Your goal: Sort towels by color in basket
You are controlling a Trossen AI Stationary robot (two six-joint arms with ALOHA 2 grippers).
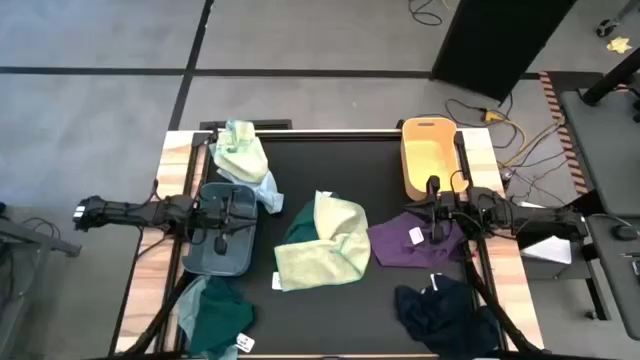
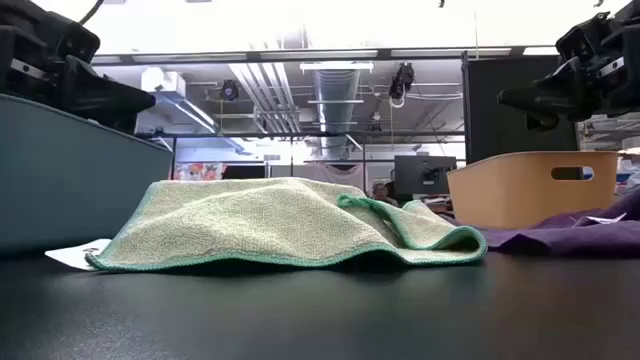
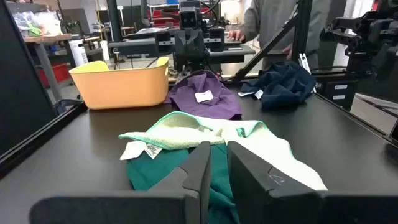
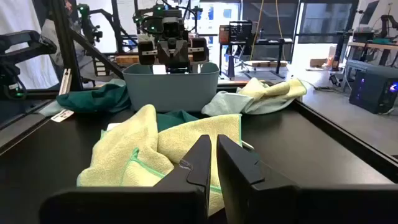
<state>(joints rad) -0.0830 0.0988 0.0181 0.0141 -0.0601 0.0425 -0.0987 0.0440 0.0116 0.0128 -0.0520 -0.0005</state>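
Several towels lie crumpled on the black table. A pale yellow-green towel (image 1: 325,245) rests at the centre over a dark teal one (image 3: 155,168). A purple towel (image 1: 410,240) lies to its right and a navy towel (image 1: 440,310) near the right front. Another dark teal towel (image 1: 215,315) sits at the left front, and a mint and yellow-green heap (image 1: 245,160) lies at the far left. My left gripper (image 1: 235,215) hovers over the grey-blue basket (image 1: 222,245), fingers shut. My right gripper (image 1: 432,215) hovers above the purple towel beside the yellow basket (image 1: 430,155), fingers shut.
The grey-blue basket (image 4: 171,87) stands left of centre, the yellow basket (image 3: 121,84) at the far right. Bare black table shows along the near edge between the teal and navy towels. A person stands beyond the table's right side (image 3: 273,25).
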